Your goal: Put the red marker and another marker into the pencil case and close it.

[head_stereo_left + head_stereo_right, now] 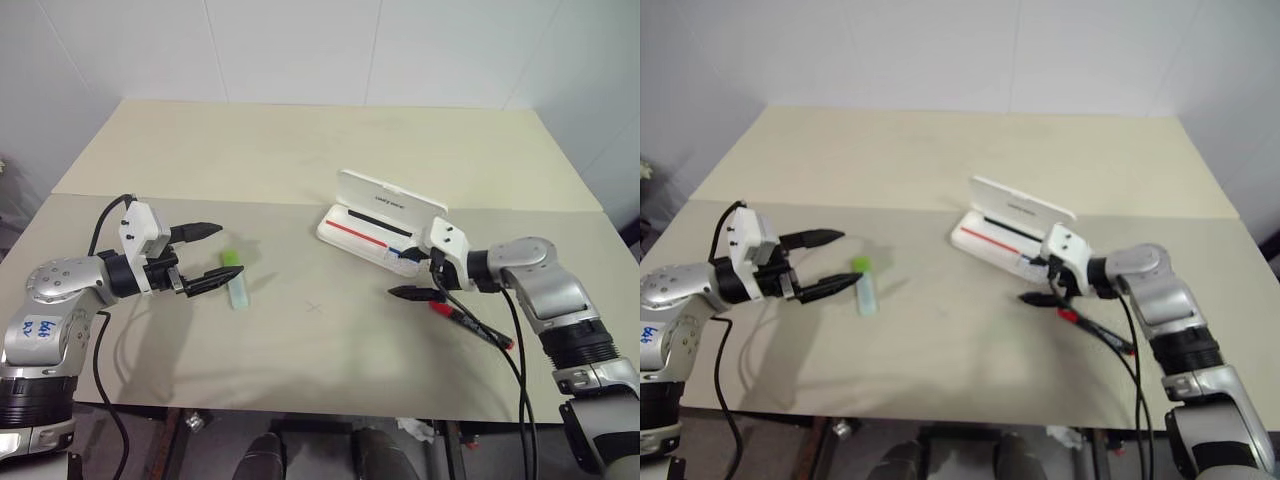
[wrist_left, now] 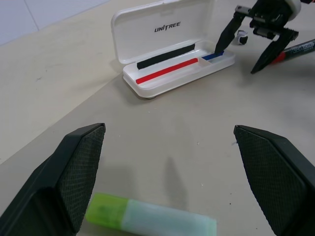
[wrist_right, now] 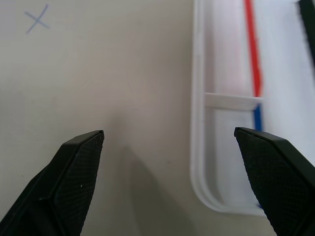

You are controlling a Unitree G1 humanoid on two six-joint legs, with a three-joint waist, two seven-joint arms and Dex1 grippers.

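Jaws of both grippers spread, empty; glossy white hinged pencil case (image 1: 375, 222) lid-up.

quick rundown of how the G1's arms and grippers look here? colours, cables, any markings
Both arms are silver-grey metal with black joint sections. Each ends in a white boxy wrist housing carrying the left gripper and right gripper, each with two black tapered fingers with cross-hatched textured pads. Loose black cables run along each forearm. The left arm bears a white sticker with blue handwriting.
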